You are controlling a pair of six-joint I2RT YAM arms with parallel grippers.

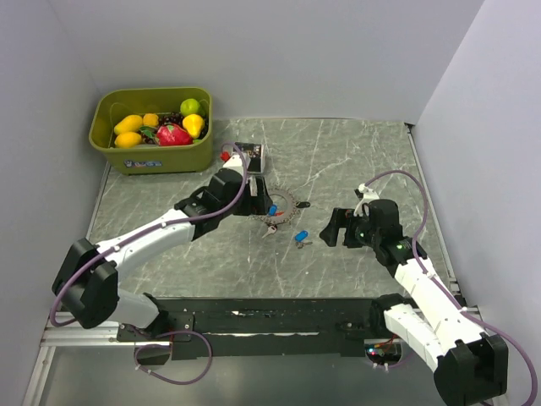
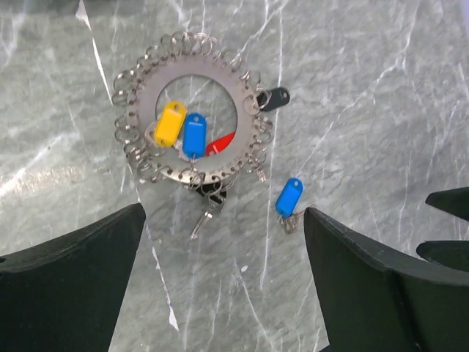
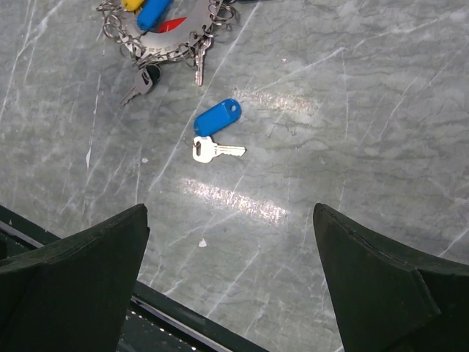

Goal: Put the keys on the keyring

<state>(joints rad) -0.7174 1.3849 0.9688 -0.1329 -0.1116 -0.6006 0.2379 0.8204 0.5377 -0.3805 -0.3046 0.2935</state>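
Keyring (image 2: 194, 70) lies flat mid-worktop (image 1: 355, 161), one blue-tagged key (image 3: 209, 150) loose near it, not yet threaded. Left gripper (image 2: 223, 213) and right gripper (image 3: 231, 209) hover spread and empty, probably one for each piece.

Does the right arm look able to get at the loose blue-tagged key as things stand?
Probably yes. The blue-tagged key lies alone on the bare table, apart from the keyring, and the right end effector hovers open just short of it with nothing between.
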